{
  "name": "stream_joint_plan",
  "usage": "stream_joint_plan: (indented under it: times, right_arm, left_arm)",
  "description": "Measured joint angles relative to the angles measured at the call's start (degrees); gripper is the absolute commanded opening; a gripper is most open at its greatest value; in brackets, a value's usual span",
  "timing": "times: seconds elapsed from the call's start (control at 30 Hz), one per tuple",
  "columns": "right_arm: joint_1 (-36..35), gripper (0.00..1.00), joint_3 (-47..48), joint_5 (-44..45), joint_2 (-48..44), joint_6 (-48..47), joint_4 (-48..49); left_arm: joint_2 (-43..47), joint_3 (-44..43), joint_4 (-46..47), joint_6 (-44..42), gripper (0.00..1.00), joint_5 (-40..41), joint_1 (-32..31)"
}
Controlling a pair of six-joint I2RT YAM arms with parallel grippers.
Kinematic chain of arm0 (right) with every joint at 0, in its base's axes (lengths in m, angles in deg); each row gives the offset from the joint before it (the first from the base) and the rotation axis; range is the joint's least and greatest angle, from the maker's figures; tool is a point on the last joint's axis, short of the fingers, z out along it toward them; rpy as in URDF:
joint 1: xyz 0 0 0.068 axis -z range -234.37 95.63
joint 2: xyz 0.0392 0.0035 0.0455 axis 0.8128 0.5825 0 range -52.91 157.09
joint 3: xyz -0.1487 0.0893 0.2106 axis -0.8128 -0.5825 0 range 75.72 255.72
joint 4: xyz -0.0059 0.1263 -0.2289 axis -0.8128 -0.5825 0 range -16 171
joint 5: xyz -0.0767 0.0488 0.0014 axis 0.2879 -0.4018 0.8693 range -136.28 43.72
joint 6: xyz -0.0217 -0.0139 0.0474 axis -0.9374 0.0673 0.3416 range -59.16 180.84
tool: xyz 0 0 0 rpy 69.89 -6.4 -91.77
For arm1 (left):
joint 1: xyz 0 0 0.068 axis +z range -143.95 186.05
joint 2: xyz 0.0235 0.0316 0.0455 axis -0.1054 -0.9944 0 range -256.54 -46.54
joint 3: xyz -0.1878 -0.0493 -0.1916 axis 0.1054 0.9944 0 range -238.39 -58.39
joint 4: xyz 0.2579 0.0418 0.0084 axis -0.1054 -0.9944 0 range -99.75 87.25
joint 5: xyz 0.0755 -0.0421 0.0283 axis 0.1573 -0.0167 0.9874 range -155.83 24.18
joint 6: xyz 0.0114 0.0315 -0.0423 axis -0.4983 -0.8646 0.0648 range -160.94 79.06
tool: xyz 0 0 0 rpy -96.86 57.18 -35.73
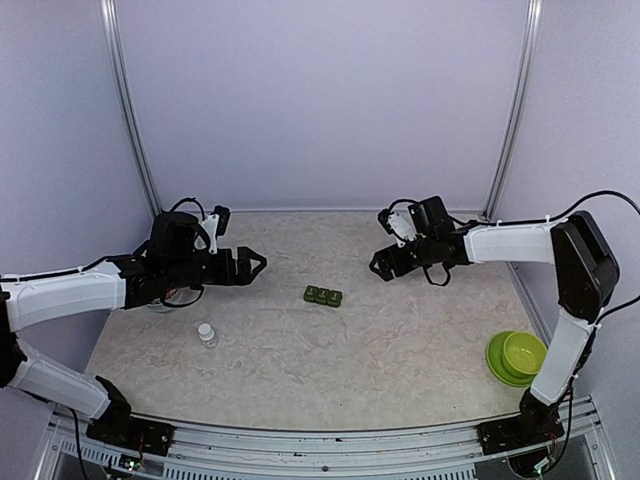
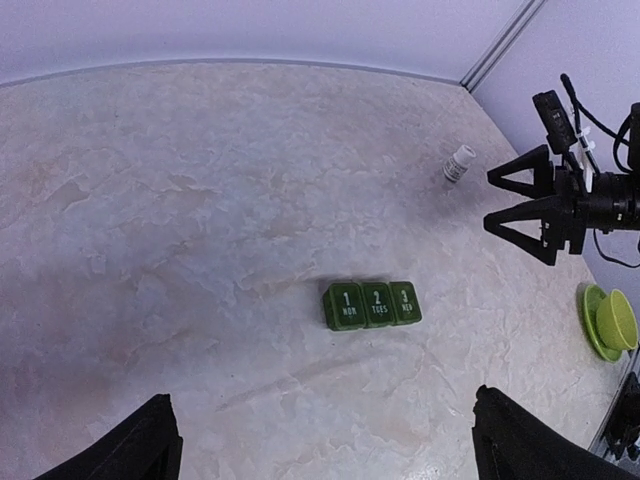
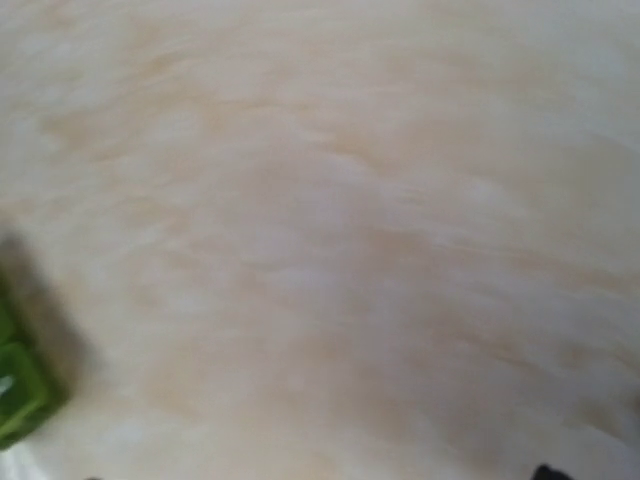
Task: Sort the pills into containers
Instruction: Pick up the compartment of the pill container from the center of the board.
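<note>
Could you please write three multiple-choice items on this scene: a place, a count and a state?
1. Where is the green plastic pill organizer? A in a bowl; B on the marbled table between the left gripper and right gripper; C held in jaws.
2. How many compartments has it? A two; B three; C five.
3. The left gripper is: A open, empty; B shut on the organizer; C out of view.
Key: 1 B, it lies on bare tabletop between both arms; 2 B, lids read 1, 2, 3; 3 A, its fingers stand wide apart.
</note>
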Motion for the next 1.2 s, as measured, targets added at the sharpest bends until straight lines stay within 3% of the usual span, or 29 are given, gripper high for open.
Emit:
stream_joint_plan:
  times: [0.13, 0.47, 0.77, 1.2]
  right_arm:
    - [-3.7, 0.98, 3.3, -2.6, 3.6, -4.5, -0.7]
    - [-10.3, 1.0, 12.4, -7.5, 12.3, -10.4, -3.0]
    - [-13.3, 1.0, 17.3, -5.9, 17.1, -16.7, -5.4]
    - [-13.9, 0.93, 19.6, -4.1, 21.6, -23.7, -8.3]
  left_arm:
    - [-1.3, 0.1, 0.2, 0.1, 0.99, -0.2, -0.5]
    - [-2.6, 0.3, 1.3, 0.7, 0.99, -0.4, -1.0]
    - [-2.6, 0.5, 1.2, 0.9, 0.99, -1.0, -1.0]
    - [-2.6, 2.4, 1.8, 1.3, 0.99, -1.6, -1.1]
